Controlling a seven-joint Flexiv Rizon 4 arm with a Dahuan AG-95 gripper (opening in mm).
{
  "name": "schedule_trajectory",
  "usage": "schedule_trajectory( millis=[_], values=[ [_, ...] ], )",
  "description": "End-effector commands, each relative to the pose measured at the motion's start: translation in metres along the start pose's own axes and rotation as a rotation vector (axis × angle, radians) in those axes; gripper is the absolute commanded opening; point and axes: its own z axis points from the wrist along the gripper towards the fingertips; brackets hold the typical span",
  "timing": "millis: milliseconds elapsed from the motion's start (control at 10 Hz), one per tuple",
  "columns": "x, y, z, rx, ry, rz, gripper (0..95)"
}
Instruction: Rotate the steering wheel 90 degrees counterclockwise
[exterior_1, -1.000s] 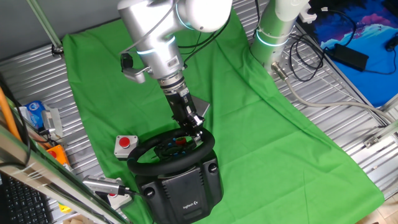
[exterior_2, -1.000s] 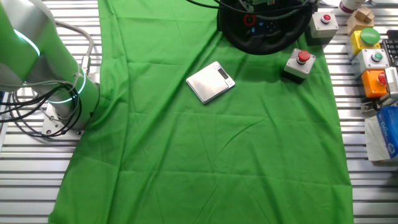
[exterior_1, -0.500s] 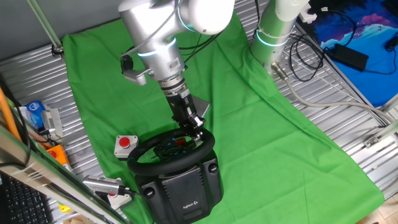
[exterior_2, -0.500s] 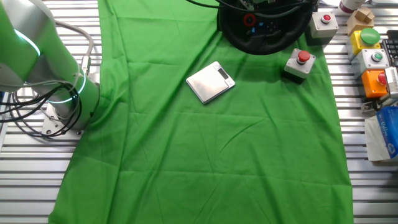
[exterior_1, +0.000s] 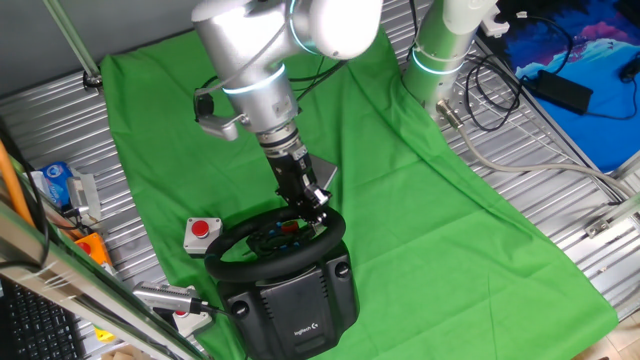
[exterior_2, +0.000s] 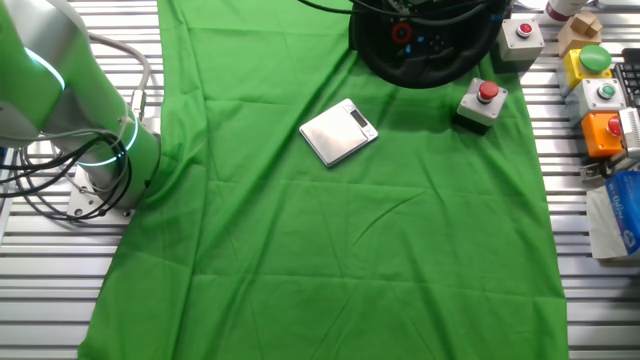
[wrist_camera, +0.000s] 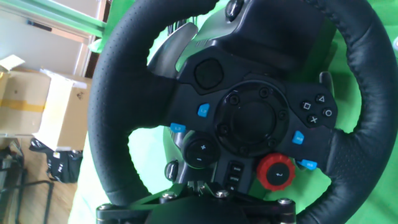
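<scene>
The steering wheel (exterior_1: 232, 248) is a black round rim on a bulky dark grey base (exterior_1: 297, 303) with a small white logo, at the near edge of the green cloth. My gripper (exterior_1: 316, 207) reaches down onto the far side of the rim and is shut on it. In the hand view the steering wheel rim (wrist_camera: 111, 106) fills the frame, with blue hub buttons and a red dial (wrist_camera: 277, 172); my gripper (wrist_camera: 194, 200) sits at the bottom edge against the rim, its fingertips hidden. The other fixed view shows only the wheel's lower part (exterior_2: 420, 68).
A small white box with a red button (exterior_1: 201, 231) stands left of the wheel; it also shows in the other fixed view (exterior_2: 482, 100). A silver scale (exterior_2: 338, 131) lies on the green cloth (exterior_2: 330, 230). More button boxes (exterior_2: 598, 95) line the table edge. The arm's base (exterior_2: 95, 150) stands beside the cloth.
The arm's upper joints have turned slightly. The gripper stays on the rim and the wheel has barely shifted.
</scene>
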Motion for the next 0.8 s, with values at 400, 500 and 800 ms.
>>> schedule_trajectory(
  millis=[400, 500, 800],
  values=[
    [-0.001, -0.006, -0.005, 0.043, 0.013, -0.076, 0.0],
    [-0.001, -0.008, -0.004, 0.043, 0.010, -0.086, 0.0],
    [0.000, -0.011, -0.005, 0.051, 0.004, -0.101, 0.0]
  ],
)
